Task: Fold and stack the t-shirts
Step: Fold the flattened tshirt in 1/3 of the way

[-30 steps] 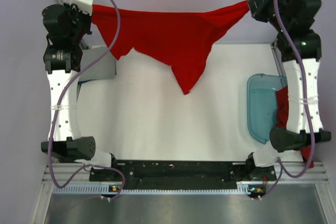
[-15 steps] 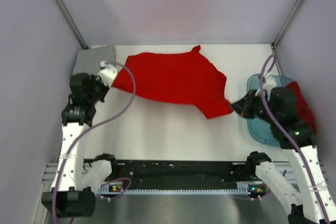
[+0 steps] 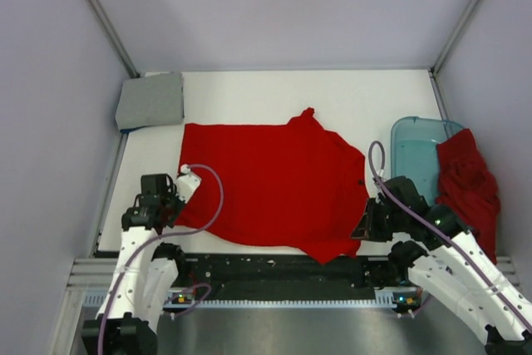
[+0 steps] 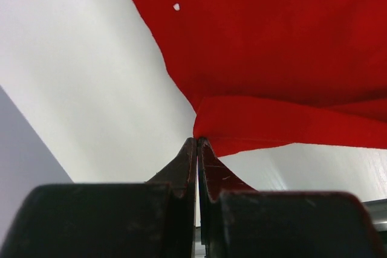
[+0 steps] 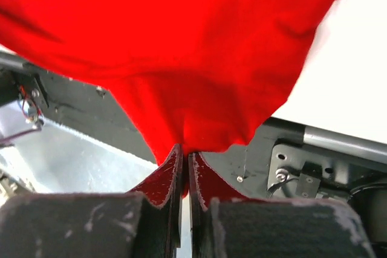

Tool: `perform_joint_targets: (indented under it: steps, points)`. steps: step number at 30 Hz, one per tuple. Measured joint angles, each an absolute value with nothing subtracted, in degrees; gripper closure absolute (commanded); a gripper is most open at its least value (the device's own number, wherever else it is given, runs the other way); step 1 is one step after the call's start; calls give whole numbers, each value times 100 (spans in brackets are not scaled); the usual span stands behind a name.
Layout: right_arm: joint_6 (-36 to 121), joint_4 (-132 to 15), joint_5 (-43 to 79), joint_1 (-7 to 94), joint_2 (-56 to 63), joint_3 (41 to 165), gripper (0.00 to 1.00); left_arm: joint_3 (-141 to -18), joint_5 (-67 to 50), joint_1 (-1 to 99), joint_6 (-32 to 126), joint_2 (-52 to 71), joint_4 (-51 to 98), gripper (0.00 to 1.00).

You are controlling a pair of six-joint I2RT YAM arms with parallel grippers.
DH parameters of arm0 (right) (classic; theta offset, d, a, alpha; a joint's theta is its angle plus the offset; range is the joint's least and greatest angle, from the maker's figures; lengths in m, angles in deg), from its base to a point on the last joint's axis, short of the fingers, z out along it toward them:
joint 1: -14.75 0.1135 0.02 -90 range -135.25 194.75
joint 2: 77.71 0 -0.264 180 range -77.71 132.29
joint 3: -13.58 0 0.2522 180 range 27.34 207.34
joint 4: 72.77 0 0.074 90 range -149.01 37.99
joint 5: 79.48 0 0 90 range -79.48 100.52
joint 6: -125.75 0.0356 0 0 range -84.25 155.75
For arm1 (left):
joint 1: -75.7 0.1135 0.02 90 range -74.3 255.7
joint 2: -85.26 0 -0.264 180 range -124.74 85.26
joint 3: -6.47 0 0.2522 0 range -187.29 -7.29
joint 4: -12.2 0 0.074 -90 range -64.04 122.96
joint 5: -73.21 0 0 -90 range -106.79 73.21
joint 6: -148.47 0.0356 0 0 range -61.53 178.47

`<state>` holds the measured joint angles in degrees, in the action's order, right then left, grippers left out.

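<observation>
White table (image 3: 249, 97): bright red t-shirt (image 3: 274, 180) is spread mid-table, its near-right corner overhanging the front rail (image 3: 249, 270). My left gripper (image 4: 198, 140) and right gripper (image 5: 185, 148) each pinch a near corner. I'd keep the hem taut and lower it level before letting go.
</observation>
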<state>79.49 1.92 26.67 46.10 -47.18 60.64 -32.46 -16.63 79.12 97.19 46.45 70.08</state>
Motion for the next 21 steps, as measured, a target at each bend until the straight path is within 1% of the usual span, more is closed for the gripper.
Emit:
perform_joint_targets:
  steps: [5, 10, 14, 17, 21]
  points:
    - [7785, -123, 2055, 4610, -4170, 6392, 100, -3568, -1601, 7936, 9632, 4495, 6925, 100]
    - [7521, -1015, 1565, 4544, -3035, 6464, 100, -4024, -1416, 7936, 9535, 3671, 6429, 100]
    - [7193, -1719, 1327, 4136, -2063, 6551, 100, -4210, -1416, 7938, 9396, 2897, 5932, 100]
    - [6885, -2221, 1204, 3841, -1601, 6737, 100, -4284, -1448, 7938, 9297, 2466, 5616, 100]
    - [6435, -2685, 1126, 3782, -963, 7192, 100, -4300, -1448, 7938, 9249, 2079, 5286, 100]
